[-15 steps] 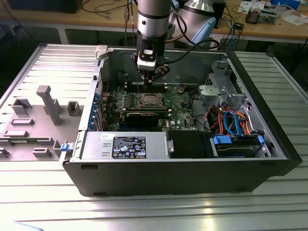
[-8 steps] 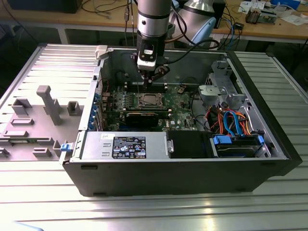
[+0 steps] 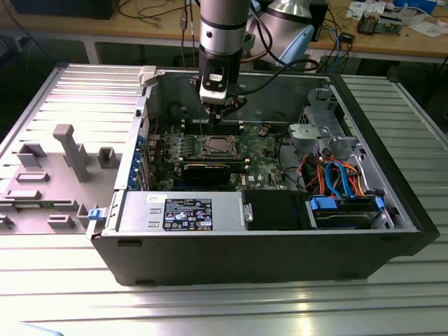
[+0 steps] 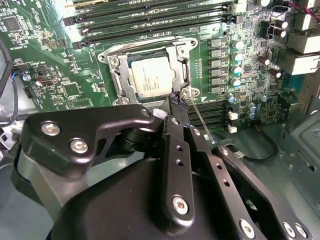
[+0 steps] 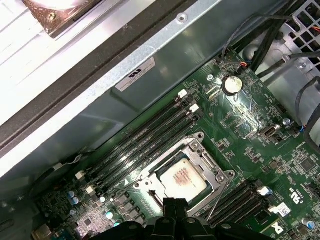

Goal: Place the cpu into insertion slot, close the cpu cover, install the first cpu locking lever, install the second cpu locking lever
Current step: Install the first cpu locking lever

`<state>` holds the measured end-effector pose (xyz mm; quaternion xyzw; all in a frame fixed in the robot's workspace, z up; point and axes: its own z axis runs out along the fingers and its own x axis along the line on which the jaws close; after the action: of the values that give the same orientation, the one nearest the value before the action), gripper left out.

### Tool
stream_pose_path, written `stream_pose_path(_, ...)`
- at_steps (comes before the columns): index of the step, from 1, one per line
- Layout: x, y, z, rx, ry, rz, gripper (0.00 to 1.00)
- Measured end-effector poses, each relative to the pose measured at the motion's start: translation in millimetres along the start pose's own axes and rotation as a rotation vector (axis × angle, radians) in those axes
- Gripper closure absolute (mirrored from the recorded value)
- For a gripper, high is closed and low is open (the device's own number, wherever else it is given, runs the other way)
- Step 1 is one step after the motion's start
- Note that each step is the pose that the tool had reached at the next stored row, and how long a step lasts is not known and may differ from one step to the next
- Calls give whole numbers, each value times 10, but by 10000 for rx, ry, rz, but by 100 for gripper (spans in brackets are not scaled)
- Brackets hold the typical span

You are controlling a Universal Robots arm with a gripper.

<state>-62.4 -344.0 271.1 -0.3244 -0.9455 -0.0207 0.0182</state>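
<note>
Fixture tray (image 3: 63,168): far left of the exterior view, grey, just beside the case; nothing of the task lies on it.
Computer case (image 3: 280,245): centre of the frame, lying open with the green board facing up.
Cpu (image 4: 152,76): left of centre in the exterior view, seated flat in the insertion slot (image 4: 150,53) with its silver top showing.
Cpu cover (image 4: 182,62): lies down around the chip and looks closed.
Locking lever (image 4: 196,112): a thin wire rod running out from the socket's corner; I cannot tell whether it is hooked.
Gripper (image 4: 173,99): directly above the socket in the exterior view, with its tips low at the socket's corner, just beside the rod. The fingers are together, with nothing visibly between them.
Risk, slip: the springy rod could skid off the closed tips and snap back.
Risk, scrape: a tip drifting sideways could strike the capacitors (image 4: 238,70) or the memory slots (image 4: 150,22) near the socket.
Risk, cover: if the frame is not fully down, forcing the rod could load the chip unevenly.
Cables (image 3: 336,175): right of the frame, well apart from the work.
</note>
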Motion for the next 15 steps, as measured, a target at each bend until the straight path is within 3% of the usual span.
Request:
stream_pose_path(4,0,0,1,35,20,-723,89)
stream_pose_path(5,0,0,2,53,32,-1142,89)
stream_pose_path(7,0,0,2,72,42,-1536,89)
stream_pose_path(10,10,-7,3,87,52,-1866,89)
stream_pose_path(15,23,-18,3,90,53,-1908,89)
